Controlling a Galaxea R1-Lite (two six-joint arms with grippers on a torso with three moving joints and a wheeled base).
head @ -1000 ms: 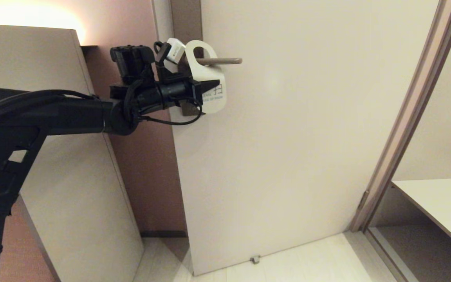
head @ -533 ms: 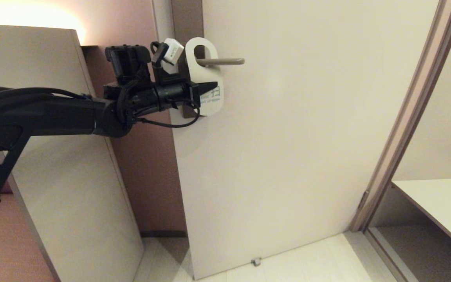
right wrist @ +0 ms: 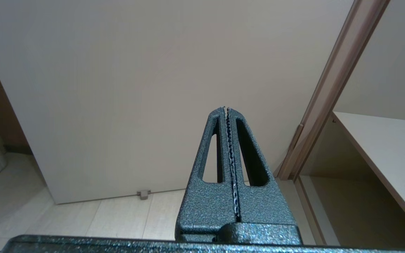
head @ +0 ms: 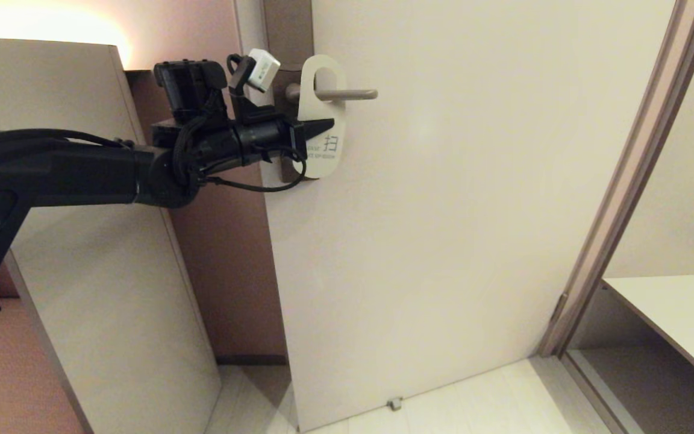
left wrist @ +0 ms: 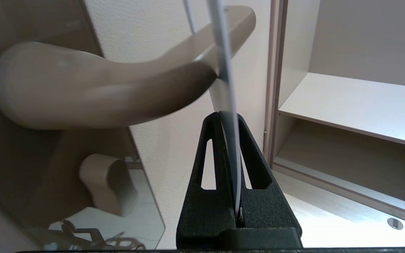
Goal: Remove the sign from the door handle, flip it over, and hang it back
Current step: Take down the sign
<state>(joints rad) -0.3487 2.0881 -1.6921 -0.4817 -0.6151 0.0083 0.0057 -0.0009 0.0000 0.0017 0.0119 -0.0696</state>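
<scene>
The sign shows its white side with dark lettering, and its oval hole is looped over the door handle, a grey-beige lever on the door. My left gripper reaches in from the left and is shut on the sign's lower half. In the left wrist view the sign appears edge-on, pinched in the left gripper, and crosses the door handle. My right gripper is shut and empty, low down and pointing at the door. It is out of the head view.
A thumb-turn knob sits under the lever on the backplate. A tall cabinet panel stands left of the door. The door frame and a shelf are on the right. A small door stop sits at the floor.
My left gripper has shifted the held sign rightward along the lever, away from the backplate. The sign now looks narrower, turned more edge-on. The arm rose slightly.
</scene>
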